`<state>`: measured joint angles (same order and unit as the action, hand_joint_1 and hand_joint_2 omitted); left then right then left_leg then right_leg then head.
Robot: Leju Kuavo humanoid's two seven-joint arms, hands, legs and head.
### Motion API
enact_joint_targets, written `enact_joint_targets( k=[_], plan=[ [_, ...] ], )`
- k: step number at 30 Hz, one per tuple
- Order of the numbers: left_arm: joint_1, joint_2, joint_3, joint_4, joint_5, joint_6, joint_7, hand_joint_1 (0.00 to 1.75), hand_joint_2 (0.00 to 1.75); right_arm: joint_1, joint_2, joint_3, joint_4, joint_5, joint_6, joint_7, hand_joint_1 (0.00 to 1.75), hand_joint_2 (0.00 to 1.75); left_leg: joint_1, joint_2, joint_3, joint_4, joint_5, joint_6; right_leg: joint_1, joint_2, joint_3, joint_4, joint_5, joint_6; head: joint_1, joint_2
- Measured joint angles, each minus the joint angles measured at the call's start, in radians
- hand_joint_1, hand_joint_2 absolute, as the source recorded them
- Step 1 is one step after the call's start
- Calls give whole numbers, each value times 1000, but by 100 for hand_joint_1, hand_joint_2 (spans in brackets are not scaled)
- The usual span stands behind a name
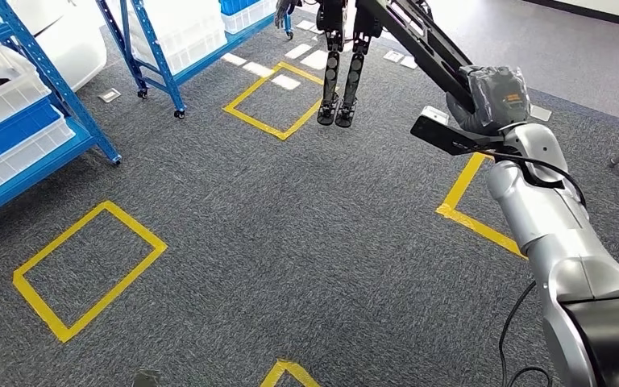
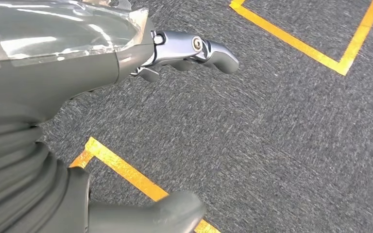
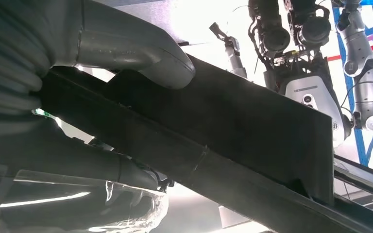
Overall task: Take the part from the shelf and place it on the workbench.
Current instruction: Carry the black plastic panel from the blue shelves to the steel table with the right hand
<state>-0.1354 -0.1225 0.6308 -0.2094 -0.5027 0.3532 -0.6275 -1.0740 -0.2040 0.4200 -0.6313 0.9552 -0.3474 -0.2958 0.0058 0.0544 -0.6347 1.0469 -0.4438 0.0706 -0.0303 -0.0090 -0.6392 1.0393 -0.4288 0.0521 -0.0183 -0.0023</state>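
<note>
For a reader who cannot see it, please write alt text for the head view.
The robot's right hand holds a long black part raised over grey carpet marked with yellow tape squares. Blue shelves with white and blue bins stand at left; another robot's legs stand ahead.

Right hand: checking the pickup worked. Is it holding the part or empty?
Holding. The right hand grips the long black part; the right wrist view shows its fingers wrapped around it.

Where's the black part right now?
The long black part is gripped in the right hand, at the upper right of the head view, raised over the grey carpet and reaching toward another robot's legs, away from the blue shelves.
</note>
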Motion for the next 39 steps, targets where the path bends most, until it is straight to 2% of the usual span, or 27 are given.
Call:
enact_joint_targets(
  k=[1,3,5,7,9,12,14,16,17,18,19,21,22,23,24,26,27,28,30,31,32,33,34,35,37,38,39],
  plan=[
    [0,0,0,0,0,0,0,0,175,-1,0,0,0,1,0,0,169,175,2,0,1,-2,2,-4,2,0,-1,0,0,-5,0,0],
    [0,-1,0,0,0,0,0,0,175,-3,0,0,0,1,1,0,169,175,5,0,1,-7,6,-23,6,0,-3,0,1,-12,0,0],
    [0,-1,0,0,0,0,0,0,175,-5,-1,0,0,1,3,-2,169,175,7,1,1,-11,8,-43,8,0,-5,1,1,-13,0,0],
    [0,-2,0,0,0,0,0,0,175,-8,-1,0,0,-1,5,-3,169,175,8,0,1,-13,10,-54,9,0,-6,1,1,-13,0,0],
    [0,-2,0,0,0,0,-1,0,175,-11,-1,0,0,-1,7,-4,169,175,6,0,-1,-10,8,-52,3,-1,-4,-4,4,-11,0,0],
    [0,-5,1,0,0,0,-3,0,175,-17,-4,-1,-1,-2,10,-4,169,175,9,8,24,-48,23,-32,3,3,-1,-9,5,-5,1,0],
    [-1,-8,1,0,0,-1,-3,0,175,-22,-9,-1,-1,-5,15,-6,169,175,15,21,45,-80,38,-25,5,6,-33,61,-28,-9,4,0],
    [-2,-10,1,0,0,-3,-4,0,175,-25,-14,-2,0,-7,21,-8,169,175,15,30,49,-85,39,-25,2,8,-94,185,-78,-9,4,0],
    [-2,-11,1,0,0,-3,-4,0,175,-23,-17,-2,1,-7,22,-8,169,175,16,35,49,-85,38,-27,-1,7,-116,228,-91,-5,4,0],
    [-2,-12,1,0,0,-4,-4,0,175,-21,-19,-2,2,-7,23,-8,169,175,18,39,49,-83,36,-31,-5,7,-123,240,-91,3,4,0],
    [-1,-13,1,0,0,-4,-4,0,175,-19,-20,-2,3,-7,24,-7,169,175,22,43,49,-80,34,-37,-11,5,-108,208,-74,16,4,0],
    [-2,-12,1,0,0,-5,-4,0,175,-19,-19,-2,3,-7,24,-7,169,175,30,50,46,-63,22,-58,-21,-9,-41,82,-26,43,4,0],
    [-2,-10,1,-1,0,-5,-4,0,175,-20,-18,-2,3,-7,24,-8,169,175,32,54,41,-48,14,-71,-23,-13,-13,31,-10,46,5,0],
    [-3,-9,1,-1,0,-4,-4,0,175,-20,-17,-2,4,-7,24,-8,169,175,32,56,36,-37,7,-80,-23,-15,0,7,-5,40,5,0],
    [-3,-7,1,-1,0,-4,-4,0,175,-19,-17,-1,4,-7,24,-7,169,175,31,58,32,-29,3,-85,-20,-12,1,7,-9,27,4,0],
    [-2,-9,1,-1,0,-4,-5,0,175,-18,-16,0,4,-7,24,-7,169,175,36,54,30,-24,-2,-89,-17,1,-3,11,-9,3,1,0],
    [-1,-11,1,-1,0,-4,-5,0,175,-18,-16,0,3,-7,24,-7,169,175,40,40,28,-15,-13,-89,-15,6,-5,12,-9,-4,0,0],
    [-1,-11,1,-1,0,-4,-5,0,175,-19,-14,0,3,-7,24,-7,169,175,42,18,18,10,-34,-88,-13,11,-5,12,-9,-8,0,0],
    [0,-12,1,-1,0,-4,-5,0,175,-21,-8,0,2,-7,24,-7,169,175,38,-29,-32,125,-103,-80,-6,22,-4,12,-9,-14,-3,0],
    [1,-12,1,-1,0,-4,-5,0,175,-21,-4,0,2,-7,24,-7,169,175,32,-40,-67,198,-135,-73,0,29,-4,12,-9,-15,-5,0],
    [1,-12,1,-1,0,-5,-5,0,175,-21,-1,0,3,-6,24,-7,169,175,25,-46,-99,257,-153,-63,7,36,-4,12,-9,-18,-6,0],
    [1,-12,2,-1,0,-5,-5,0,175,-20,1,1,3,-6,24,-7,169,175,16,-50,-115,281,-152,-50,14,43,-3,12,-10,-20,-5,0],
    [1,-12,2,-1,1,-5,-5,0,175,-19,2,1,3,-5,24,-7,169,175,6,-53,-115,270,-132,-34,21,50,-1,12,-10,-23,-5,0],
    [2,-12,2,-1,1,-5,-5,0,175,-20,3,1,3,-5,24,-6,169,175,-6,-59,-95,221,-97,-17,26,56,2,12,-12,-26,-5,0],
    [1,-9,2,-1,0,-5,-8,0,175,-23,4,0,2,-4,26,-4,169,175,-27,-78,-35,91,-28,18,32,64,7,11,-13,-32,-4,0],
    [1,-7,2,-1,0,-5,-9,0,175,-25,4,0,2,-3,28,-2,169,175,-36,-86,-13,44,-11,28,32,68,7,10,-14,-34,-4,0],
    [0,-6,3,-2,0,-4,-11,0,175,-26,4,1,2,-3,31,-1,169,175,-40,-91,-2,17,-5,27,33,71,5,11,-14,-37,-4,0]
  ],
)
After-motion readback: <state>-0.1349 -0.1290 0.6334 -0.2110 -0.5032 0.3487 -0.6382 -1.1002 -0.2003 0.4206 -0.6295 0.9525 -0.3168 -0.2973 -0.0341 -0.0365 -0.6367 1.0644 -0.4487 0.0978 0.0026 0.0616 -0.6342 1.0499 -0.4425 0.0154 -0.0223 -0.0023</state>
